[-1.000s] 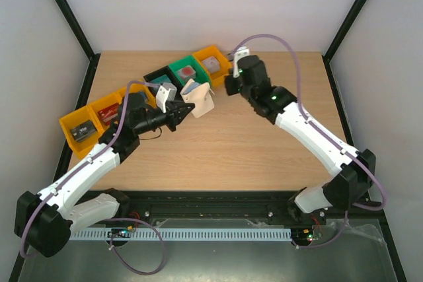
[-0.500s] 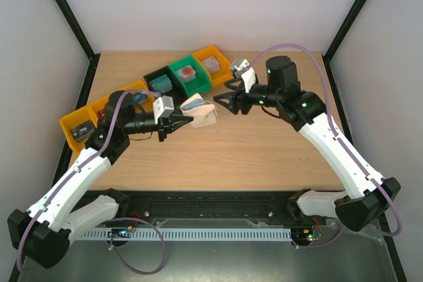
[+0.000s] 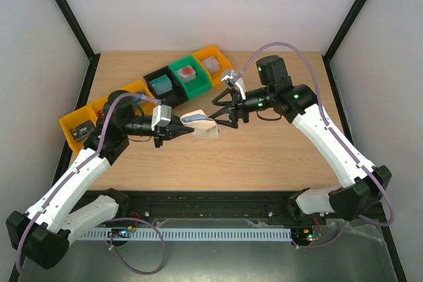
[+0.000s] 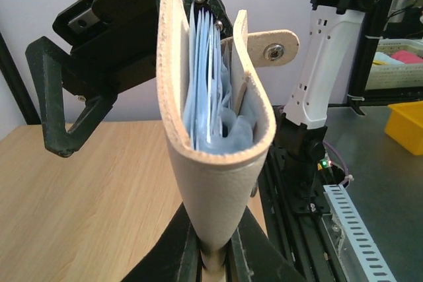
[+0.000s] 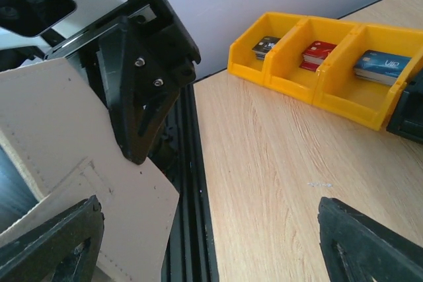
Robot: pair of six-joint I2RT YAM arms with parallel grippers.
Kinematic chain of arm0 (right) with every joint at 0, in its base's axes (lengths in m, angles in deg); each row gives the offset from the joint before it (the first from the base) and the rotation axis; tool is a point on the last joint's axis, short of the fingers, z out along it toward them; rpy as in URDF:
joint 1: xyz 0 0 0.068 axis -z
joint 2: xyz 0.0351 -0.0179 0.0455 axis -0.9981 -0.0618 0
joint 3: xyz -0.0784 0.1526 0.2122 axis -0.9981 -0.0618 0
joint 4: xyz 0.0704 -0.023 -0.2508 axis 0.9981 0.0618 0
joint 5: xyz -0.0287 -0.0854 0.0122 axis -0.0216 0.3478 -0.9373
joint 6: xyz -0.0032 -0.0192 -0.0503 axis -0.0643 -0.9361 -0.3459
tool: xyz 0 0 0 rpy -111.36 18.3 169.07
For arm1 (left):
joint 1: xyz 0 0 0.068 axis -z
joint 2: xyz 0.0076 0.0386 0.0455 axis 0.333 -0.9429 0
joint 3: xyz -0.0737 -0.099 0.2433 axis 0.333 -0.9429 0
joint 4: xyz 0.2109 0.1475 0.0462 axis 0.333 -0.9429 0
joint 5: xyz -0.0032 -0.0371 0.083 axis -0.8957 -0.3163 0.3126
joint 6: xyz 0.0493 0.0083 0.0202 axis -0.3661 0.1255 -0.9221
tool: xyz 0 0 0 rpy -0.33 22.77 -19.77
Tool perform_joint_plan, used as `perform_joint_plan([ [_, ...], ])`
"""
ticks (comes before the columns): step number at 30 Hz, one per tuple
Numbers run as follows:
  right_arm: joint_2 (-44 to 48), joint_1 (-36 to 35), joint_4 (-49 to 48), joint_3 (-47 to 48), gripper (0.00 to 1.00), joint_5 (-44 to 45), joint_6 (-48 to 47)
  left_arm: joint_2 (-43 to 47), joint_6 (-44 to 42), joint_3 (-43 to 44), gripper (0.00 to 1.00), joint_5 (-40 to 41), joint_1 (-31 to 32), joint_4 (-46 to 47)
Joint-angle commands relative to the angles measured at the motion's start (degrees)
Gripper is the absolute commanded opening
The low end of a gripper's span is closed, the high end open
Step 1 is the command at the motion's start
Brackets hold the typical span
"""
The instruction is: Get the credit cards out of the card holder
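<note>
Two grippers meet above the middle of the table [image 3: 277, 156]. The left gripper [image 3: 186, 131] is clamped on the fold of the card holder [image 3: 206, 127]; the right gripper [image 3: 222, 115], just right of it, has its jaws wide apart.

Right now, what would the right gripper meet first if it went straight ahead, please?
Probably the card holder, which the left gripper holds in the air; the open right gripper points at it, though depth is unclear.
</note>
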Motion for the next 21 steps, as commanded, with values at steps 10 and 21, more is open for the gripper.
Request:
perform_joint_plan([
  [10, 6.79, -8.15, -6.88, 1.69, 0.82, 7.96, 7.19, 0.90, -4.48, 0.03, 0.02, -2.67, -0.78, -2.30],
  [21, 7.45, -9.74, -9.13, 3.63, 0.66, 13.54, 4.99, 1.56, -12.51, 0.07, 0.02, -2.87, -0.78, -8.45],
])
